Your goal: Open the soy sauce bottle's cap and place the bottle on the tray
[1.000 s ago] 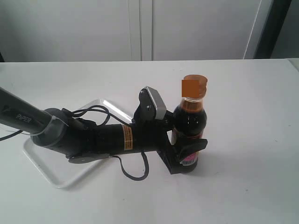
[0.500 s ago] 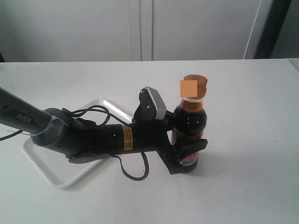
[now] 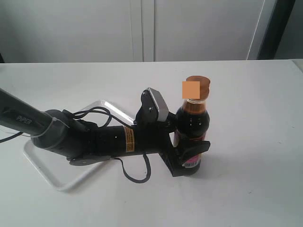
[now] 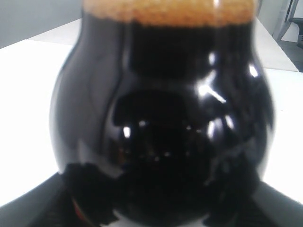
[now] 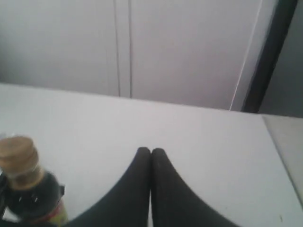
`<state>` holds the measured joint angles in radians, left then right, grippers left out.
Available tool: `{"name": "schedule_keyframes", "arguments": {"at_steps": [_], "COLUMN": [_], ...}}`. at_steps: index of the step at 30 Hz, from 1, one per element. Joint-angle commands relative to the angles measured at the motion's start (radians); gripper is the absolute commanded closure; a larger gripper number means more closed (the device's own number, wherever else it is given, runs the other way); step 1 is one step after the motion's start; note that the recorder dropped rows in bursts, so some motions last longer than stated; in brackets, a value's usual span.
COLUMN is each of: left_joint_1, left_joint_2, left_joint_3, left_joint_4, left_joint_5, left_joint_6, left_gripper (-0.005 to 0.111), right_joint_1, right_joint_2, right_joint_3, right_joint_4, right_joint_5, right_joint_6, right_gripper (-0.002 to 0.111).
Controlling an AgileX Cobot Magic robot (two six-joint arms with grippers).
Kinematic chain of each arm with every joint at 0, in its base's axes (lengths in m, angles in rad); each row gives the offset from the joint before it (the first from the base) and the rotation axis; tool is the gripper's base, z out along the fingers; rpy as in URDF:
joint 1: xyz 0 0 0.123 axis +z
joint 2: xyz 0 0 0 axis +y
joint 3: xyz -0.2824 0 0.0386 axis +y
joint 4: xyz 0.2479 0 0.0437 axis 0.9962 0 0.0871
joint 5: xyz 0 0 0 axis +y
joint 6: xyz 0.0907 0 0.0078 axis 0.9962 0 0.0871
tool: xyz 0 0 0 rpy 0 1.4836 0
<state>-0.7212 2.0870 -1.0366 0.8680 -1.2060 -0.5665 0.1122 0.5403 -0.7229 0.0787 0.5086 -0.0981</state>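
The soy sauce bottle (image 3: 192, 124) stands upright on the white table, dark liquid inside and a label low on its body. Its golden-brown cap (image 3: 197, 87) sits closed on the neck. My left gripper (image 3: 188, 150) is shut on the bottle's lower body, one finger on each side. The left wrist view is filled by the dark bottle (image 4: 161, 118). The white tray (image 3: 47, 170) lies to the left, mostly under my left arm. My right gripper (image 5: 151, 151) is shut and empty, out of the exterior view; its camera sees the bottle (image 5: 33, 201) and cap (image 5: 19, 155) at a distance.
White cabinet doors (image 3: 142, 28) rise behind the table's far edge. A dark vertical post (image 3: 274, 28) stands at the back right. My left arm (image 3: 94, 139) and its cables lie across the tray.
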Motion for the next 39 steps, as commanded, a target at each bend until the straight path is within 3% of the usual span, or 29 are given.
{"name": "schedule_keyframes", "arguments": {"at_steps": [1, 5, 10, 17, 21, 27, 39], "left_joint_1": [-0.003, -0.003, -0.003, -0.003, -0.003, -0.003, -0.003], "left_joint_2": [-0.004, -0.004, -0.004, -0.004, -0.004, -0.004, -0.004], "left_joint_3": [0.0, 0.0, 0.0, 0.0, 0.0, 0.0, 0.0], "left_joint_4": [0.03, 0.042, 0.044, 0.047, 0.049, 0.049, 0.054], "left_joint_5": [-0.015, -0.015, -0.015, -0.015, -0.015, -0.015, -0.015], "left_joint_6": [-0.001, -0.001, -0.001, -0.001, -0.001, -0.001, -0.001], "left_gripper": [0.106, 0.106, 0.106, 0.106, 0.106, 0.106, 0.106], "right_joint_1": [-0.003, -0.003, -0.003, -0.003, 0.002, 0.118, 0.12], "right_joint_2": [0.108, 0.233, 0.353, 0.444, 0.468, 0.576, 0.733], "right_joint_3": [-0.097, -0.182, -0.213, -0.231, -0.233, -0.24, -0.32], "right_joint_4": [0.169, 0.255, 0.385, 0.577, 0.601, 0.612, 0.606], "right_joint_5": [0.235, 0.435, 0.518, 0.53, 0.528, 0.496, 0.477], "right_joint_6": [-0.219, -0.315, -0.43, -0.563, -0.574, -0.598, -0.606], "right_gripper": [0.108, 0.108, 0.108, 0.108, 0.108, 0.108, 0.108]}}
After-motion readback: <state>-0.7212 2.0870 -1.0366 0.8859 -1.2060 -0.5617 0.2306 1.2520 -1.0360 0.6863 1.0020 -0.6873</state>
